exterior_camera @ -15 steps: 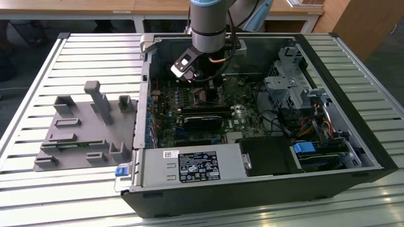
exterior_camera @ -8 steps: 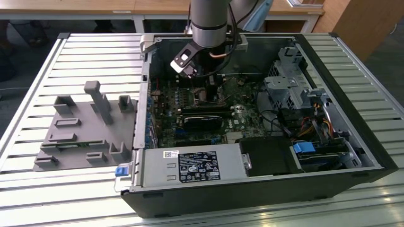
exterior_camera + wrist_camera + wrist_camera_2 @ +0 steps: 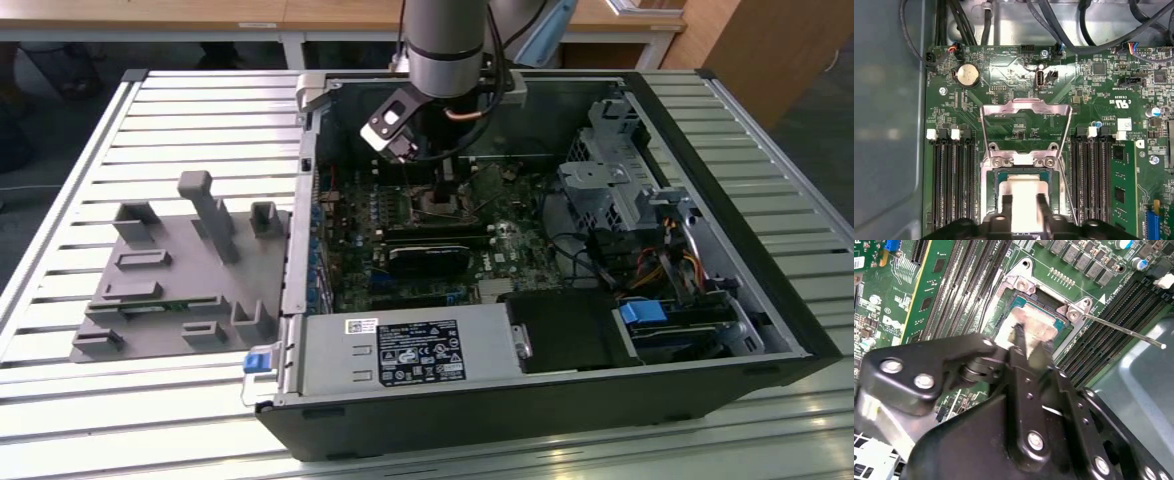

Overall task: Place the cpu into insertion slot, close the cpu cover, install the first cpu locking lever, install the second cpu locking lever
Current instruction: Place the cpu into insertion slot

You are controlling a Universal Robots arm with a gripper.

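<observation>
The chip (image 3: 1025,189) lies flat within the socket (image 3: 988,192). Its pale square top is squared up with the silvery rim, and its sides run parallel to the memory slots (image 3: 951,180) flanking it on both sides; whether it is fully bedded I cannot tell. The tool (image 3: 1024,202) stands straight over the chip, so the two share one vertical line with no sideways offset. Whether it is clamped on the chip or only poised at its top I cannot tell. The cover (image 3: 1026,106) is tipped up open just beyond the chip, clear of the socket, and a thin lever (image 3: 1124,330) juts free beside it. All this sits toward the far middle of the open computer case (image 3: 801,330) on the slatted desk (image 3: 80,150).
</observation>
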